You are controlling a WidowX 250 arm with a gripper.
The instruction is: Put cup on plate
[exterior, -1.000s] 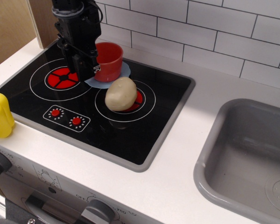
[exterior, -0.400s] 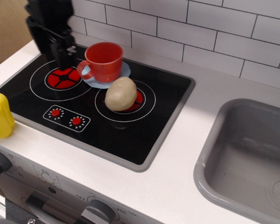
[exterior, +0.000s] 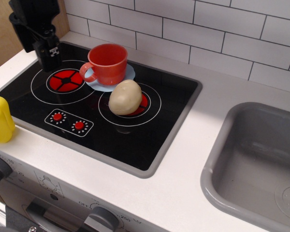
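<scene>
The red-orange cup (exterior: 108,63) stands upright on the pale-blue plate (exterior: 99,86) at the back of the black hob, its loop handle pointing left. My black gripper (exterior: 49,59) hangs above the hob's back left corner, well to the left of the cup and apart from it. Its fingers point down, slightly apart, and hold nothing.
A beige potato (exterior: 125,96) lies on the right burner mark, touching the plate's front edge. A yellow toy (exterior: 0,120) sits at the counter's left edge. A grey sink (exterior: 261,159) lies to the right. The left red burner mark (exterior: 65,79) is bare. A tiled wall runs behind.
My gripper let go of the cup's handle, rose and moved left, away from the cup. The cup stays on the plate. The potato has not moved.
</scene>
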